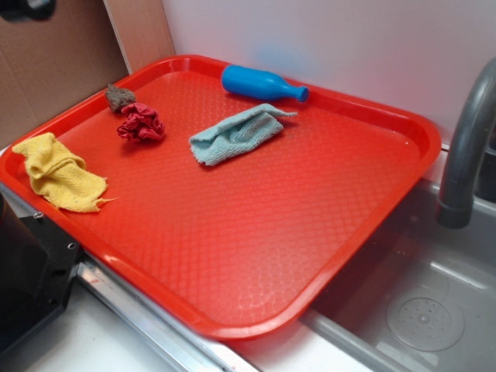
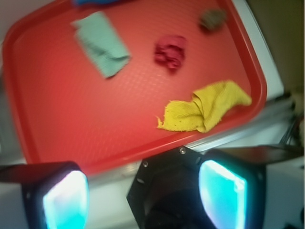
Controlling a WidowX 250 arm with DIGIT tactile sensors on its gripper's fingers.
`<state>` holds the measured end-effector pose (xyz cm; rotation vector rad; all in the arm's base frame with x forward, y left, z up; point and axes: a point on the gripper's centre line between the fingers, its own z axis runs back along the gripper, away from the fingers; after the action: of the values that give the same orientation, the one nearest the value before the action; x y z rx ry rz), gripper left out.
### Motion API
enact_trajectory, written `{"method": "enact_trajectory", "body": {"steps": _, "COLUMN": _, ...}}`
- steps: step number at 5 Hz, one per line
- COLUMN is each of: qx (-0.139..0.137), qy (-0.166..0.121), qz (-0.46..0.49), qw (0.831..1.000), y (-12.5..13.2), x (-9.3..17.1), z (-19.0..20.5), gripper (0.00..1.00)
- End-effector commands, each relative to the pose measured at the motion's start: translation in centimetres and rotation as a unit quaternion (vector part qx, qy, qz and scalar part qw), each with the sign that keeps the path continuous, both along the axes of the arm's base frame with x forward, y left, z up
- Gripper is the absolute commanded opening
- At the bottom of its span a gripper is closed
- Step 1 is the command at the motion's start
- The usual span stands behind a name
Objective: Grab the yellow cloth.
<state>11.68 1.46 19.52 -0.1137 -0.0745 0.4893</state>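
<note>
The yellow cloth (image 1: pixel 58 174) lies crumpled at the left corner of the red tray (image 1: pixel 418 132), one frayed end reaching toward the tray's middle. In the wrist view the yellow cloth (image 2: pixel 207 107) lies near the right rim of the tray (image 2: pixel 14 95), well ahead of my gripper (image 2: pixel 143 183). The gripper is open, with its two cyan-lit fingers (image 2: pixel 64 200) wide apart and nothing between them. It hovers outside the tray, above the black robot base (image 2: pixel 171 195). In the exterior view only a dark blur shows at the top left corner.
On the tray lie a light blue cloth (image 1: pixel 232 133), a bunched red cloth (image 1: pixel 141 122), a small brown lump (image 1: pixel 119 97) and a blue bottle (image 1: pixel 260 83) on its side. A grey faucet (image 1: pixel 465 147) and sink (image 1: pixel 418 310) stand to the right. The black base (image 1: pixel 31 271) sits by the tray's left edge.
</note>
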Motion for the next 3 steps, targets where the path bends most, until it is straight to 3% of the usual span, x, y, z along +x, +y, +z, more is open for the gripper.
{"method": "enact_trajectory", "body": {"steps": 1, "qx": 0.015, "qy": -0.037, "qz": 0.163, "qw": 0.986, "y": 3.8, "x": 1.1, "z": -5.1, "gripper": 1.0}}
{"method": "enact_trajectory", "body": {"steps": 3, "qx": 0.052, "qy": -0.019, "qz": 0.204, "qw": 0.977, "y": 7.2, "x": 1.0, "z": -8.9, "gripper": 1.0}}
